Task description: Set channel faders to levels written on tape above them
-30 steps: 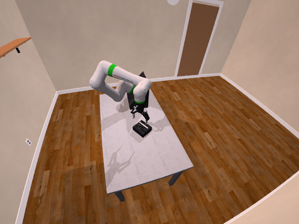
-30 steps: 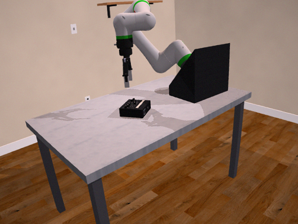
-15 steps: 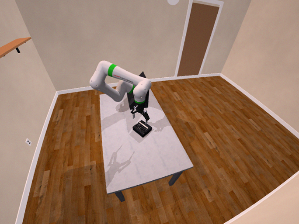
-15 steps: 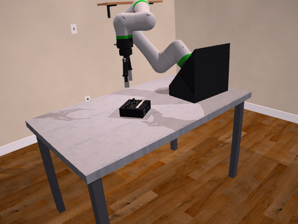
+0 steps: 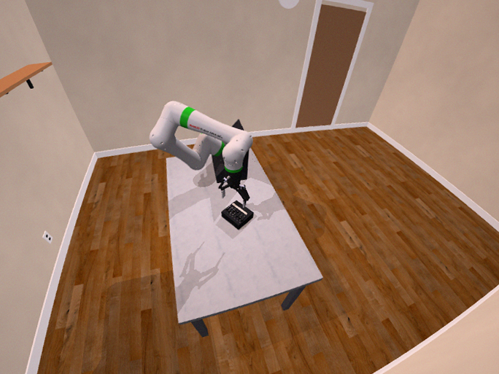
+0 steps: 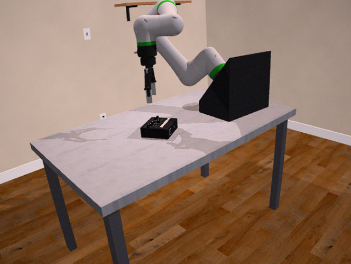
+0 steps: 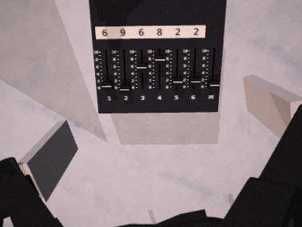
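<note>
The black lighting desk (image 5: 238, 214) (image 6: 159, 129) (image 7: 160, 12) stands flat on the white table (image 5: 234, 268) (image 6: 108, 170). In the wrist view its tape (image 7: 150, 32) reads 6, 9, 6, 8, 2, 2. Fader 1 (image 7: 106, 85) sits near 1 and fader 2 (image 7: 125, 88) near 0. Fader 3 (image 7: 141, 67) is near 6, fader 4 (image 7: 160, 59) near 8, fader 5 (image 7: 177, 81) and fader 6 (image 7: 195, 81) near 2. The master fader (image 7: 214, 84) is near 1. My gripper (image 5: 234, 197) (image 6: 151, 96) (image 7: 156, 114) is open and empty. It hangs well above the table, just off the desk's number-label edge.
A black wedge-shaped pedestal (image 5: 237, 125) (image 6: 239, 87) carries the arm at the table's far end. A wooden shelf (image 5: 12, 78) is on the wall, and a door (image 5: 331, 61) is at the back of the room.
</note>
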`<state>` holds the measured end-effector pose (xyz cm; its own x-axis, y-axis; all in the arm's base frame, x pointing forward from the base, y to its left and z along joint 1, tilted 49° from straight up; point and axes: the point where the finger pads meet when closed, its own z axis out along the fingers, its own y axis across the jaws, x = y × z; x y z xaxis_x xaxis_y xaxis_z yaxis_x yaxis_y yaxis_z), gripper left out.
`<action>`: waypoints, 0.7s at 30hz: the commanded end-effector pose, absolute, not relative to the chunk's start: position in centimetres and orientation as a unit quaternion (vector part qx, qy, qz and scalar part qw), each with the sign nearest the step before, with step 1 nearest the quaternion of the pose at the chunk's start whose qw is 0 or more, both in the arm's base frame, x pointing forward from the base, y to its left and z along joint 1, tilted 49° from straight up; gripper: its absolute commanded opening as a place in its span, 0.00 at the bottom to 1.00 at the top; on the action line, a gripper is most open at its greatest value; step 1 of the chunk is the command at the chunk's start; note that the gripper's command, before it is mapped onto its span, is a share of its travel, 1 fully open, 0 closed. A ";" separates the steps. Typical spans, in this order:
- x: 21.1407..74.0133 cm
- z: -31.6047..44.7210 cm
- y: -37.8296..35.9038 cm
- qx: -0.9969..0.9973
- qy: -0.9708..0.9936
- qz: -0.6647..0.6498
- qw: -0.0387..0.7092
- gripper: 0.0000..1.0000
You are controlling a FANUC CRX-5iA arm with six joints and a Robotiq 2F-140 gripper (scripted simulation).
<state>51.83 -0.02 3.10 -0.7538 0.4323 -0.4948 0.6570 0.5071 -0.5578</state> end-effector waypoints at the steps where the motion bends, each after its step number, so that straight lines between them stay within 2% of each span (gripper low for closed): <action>1: 51.6 2.7 0.4 0.382 0.828 -0.369 0.177 1.00; 3: 51.2 2.3 1.0 0.448 0.794 -0.354 0.208 1.00; 15: 50.4 1.2 2.2 0.614 0.671 -0.300 0.287 1.00; 21: 50.4 1.2 2.2 0.614 0.671 -0.300 0.287 1.00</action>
<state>50.39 2.19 1.21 -0.1142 0.6600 -0.7425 0.9934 0.0805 -0.0813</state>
